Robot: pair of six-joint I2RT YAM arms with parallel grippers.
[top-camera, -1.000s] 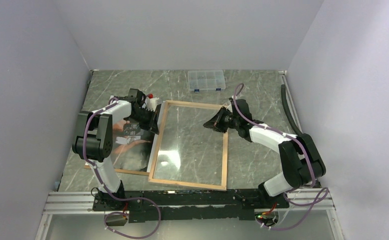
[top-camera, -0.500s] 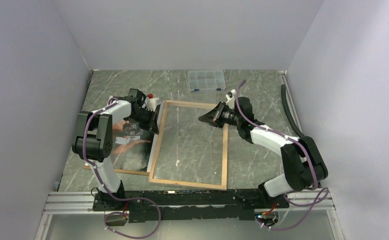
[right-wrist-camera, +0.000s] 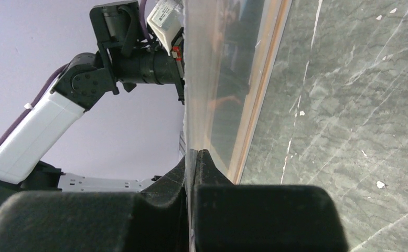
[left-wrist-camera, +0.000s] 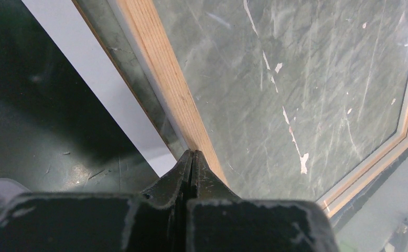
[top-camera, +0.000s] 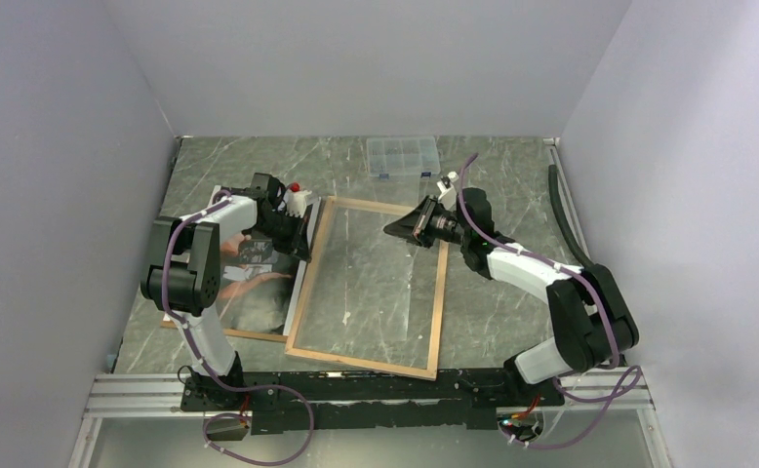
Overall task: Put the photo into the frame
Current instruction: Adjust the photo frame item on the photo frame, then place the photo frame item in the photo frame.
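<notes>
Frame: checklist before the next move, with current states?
1. left tool shut on left rail of light-wood rectangular picture frame: ok.
2. right tool shut on clear plastic sheet, lifted above the frame: ok.
3. Frame's wood back not in it: ok.
4. dark rectangular photo print picture side up: ok.
5. Photo clear of the frame's left rail: cannot tell, they overlap in the top view.
6. clear plastic compartment box away from the frame: ok.

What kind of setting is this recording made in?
Probably a lab robot booth: plain pale walls box in a marble-look table, with the left arm and right arm bolted to a metal rail at its near edge.
</notes>
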